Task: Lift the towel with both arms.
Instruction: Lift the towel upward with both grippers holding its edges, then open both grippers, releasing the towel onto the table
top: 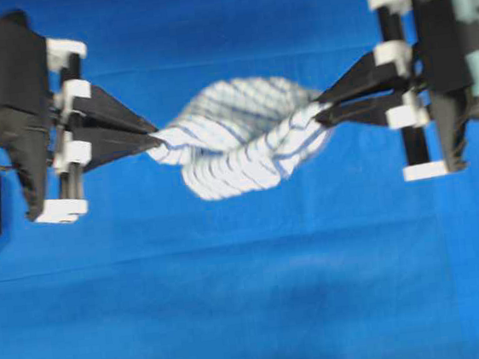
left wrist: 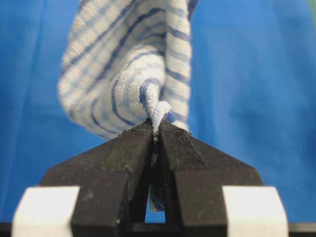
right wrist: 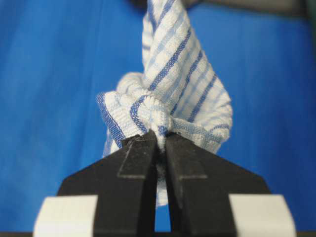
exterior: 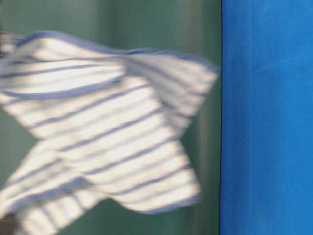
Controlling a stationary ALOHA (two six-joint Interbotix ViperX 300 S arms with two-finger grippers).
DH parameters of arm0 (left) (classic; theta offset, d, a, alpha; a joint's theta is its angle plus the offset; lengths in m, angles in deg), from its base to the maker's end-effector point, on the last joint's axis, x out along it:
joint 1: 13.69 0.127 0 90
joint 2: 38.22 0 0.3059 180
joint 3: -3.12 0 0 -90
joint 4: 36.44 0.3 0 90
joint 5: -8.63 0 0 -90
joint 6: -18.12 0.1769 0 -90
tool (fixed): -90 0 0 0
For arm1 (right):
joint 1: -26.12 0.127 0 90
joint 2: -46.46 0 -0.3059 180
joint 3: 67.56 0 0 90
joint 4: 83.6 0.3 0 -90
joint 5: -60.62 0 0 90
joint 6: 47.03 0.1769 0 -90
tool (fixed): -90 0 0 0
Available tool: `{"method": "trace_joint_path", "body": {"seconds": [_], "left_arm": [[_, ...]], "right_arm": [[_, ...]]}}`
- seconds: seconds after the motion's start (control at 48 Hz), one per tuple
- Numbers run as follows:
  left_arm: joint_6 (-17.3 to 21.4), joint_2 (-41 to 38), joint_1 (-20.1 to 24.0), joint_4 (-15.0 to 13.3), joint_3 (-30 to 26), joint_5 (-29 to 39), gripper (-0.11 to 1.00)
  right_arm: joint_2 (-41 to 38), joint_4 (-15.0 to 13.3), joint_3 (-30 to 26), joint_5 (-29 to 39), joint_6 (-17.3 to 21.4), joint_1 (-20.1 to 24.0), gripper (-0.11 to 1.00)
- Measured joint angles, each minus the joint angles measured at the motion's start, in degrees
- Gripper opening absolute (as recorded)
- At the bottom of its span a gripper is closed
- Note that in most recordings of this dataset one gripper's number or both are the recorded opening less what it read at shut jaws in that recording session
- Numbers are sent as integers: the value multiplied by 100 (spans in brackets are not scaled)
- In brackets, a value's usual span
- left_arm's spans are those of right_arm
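The towel, white with thin blue stripes, hangs stretched and sagging between both arms above the blue table cloth. My left gripper is shut on its left end, my right gripper shut on its right end. In the left wrist view the black jaws of the left gripper pinch a bunched corner of towel. The right wrist view shows the right gripper clamped on a folded corner of towel. At table level the towel fills the left part of the view, off the surface.
The blue table cloth covers the whole table below. In the table-level view the blue cloth fills the right side, with a green wall behind the towel.
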Motion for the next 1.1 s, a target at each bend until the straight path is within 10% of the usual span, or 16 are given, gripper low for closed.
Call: {"method": "trace_joint_path", "body": {"seconds": [0.521,0.75,0.875,1.104], "left_arm": [[264,35,9,0,-193,88,5],[299,35,9,0,-193,70,68],[325,62,9,0,-193,53,92],[316,79,0,0,-193,53,92]], "right_arm": [[0,-26,-185,114,35,0,9],[0,-70,-193,105,44,0,68],[-9,-114,-193,105,44,0,67],[-9,-123,-185,141,62,0,68]]}}
